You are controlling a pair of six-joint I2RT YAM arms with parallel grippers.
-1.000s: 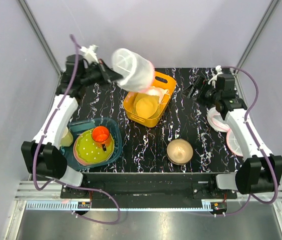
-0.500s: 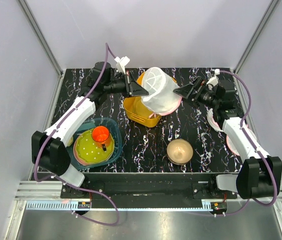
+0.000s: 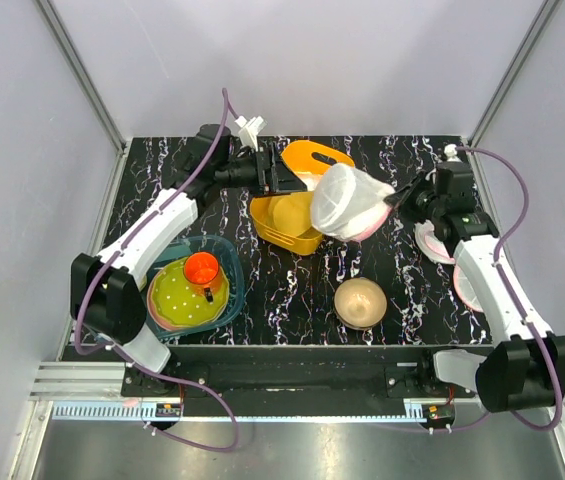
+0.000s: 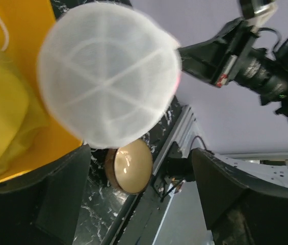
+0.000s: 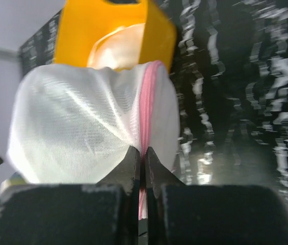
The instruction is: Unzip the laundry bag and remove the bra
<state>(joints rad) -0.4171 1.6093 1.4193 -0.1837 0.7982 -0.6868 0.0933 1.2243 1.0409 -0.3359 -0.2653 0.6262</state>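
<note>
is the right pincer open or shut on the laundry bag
Shut: the right pincer has its tips closed on the pink trim of the laundry bag.

Bright, even light from overhead fills the top view. Shadows on the bench [image 3: 297,285] are faint and soft, and its glossy black surface shows only a slight sheen. In the left wrist view the laundry bag [image 4: 108,76] is smeared and soft-edged. The tan bowl [image 4: 131,166] carries a bright highlight, and the left hand [image 4: 141,153] is dark and out of focus. In the right wrist view the mesh by the right hand [image 5: 142,153] is crisp, while the bench's white veins streak into blur.
</note>
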